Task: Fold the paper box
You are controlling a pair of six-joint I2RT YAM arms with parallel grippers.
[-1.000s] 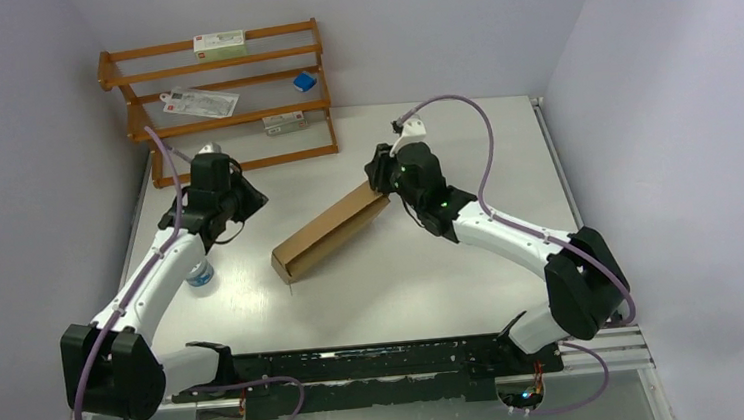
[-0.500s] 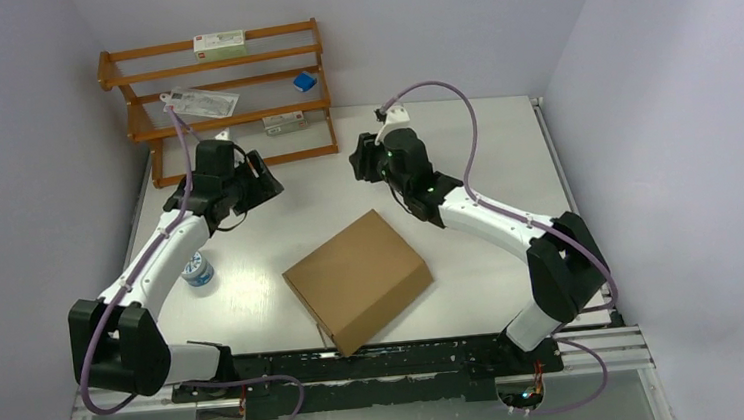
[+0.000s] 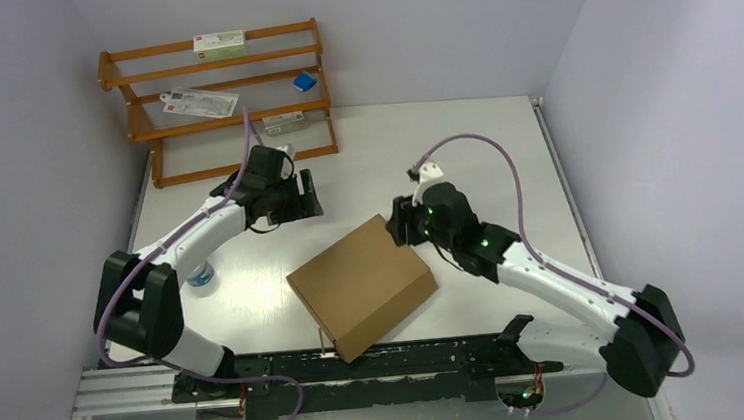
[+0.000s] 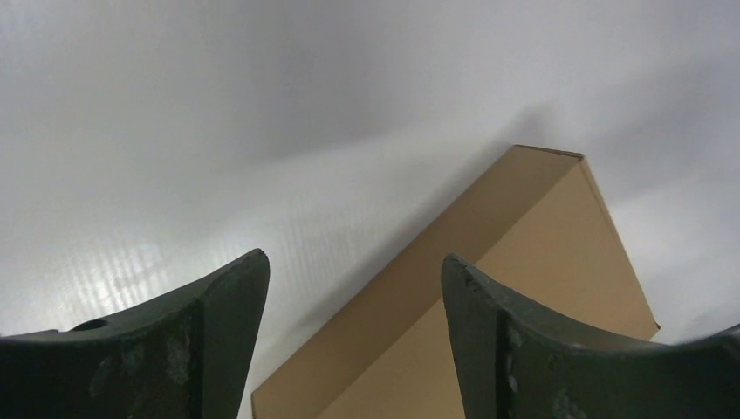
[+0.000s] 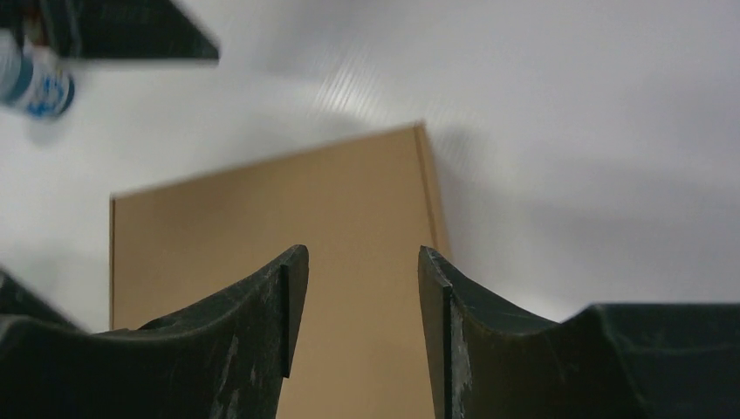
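Top external view: white desk (image 3: 504, 159), arms bolted at near edge.

Wooden shelf (image 3: 244, 166) at far left corner. It holds a white carton (image 3: 219, 44) on top, a flat white packet (image 3: 199, 103) and a small blue item (image 3: 305, 82) on the middle tier, and a second carton (image 3: 284, 123) lower.

Paper box (image 3: 362, 286): plain brown, closed, lying flat at desk centre, rotated, near corner reaching the near edge.

Left end effector (image 4: 353, 266): jaws wide apart, empty, above the desk beyond the box.

Right end effector (image 5: 362, 253): jaws parted, empty, over the box's far corner.

Small bottle (image 3: 200, 275), blue label, beside the left arm.
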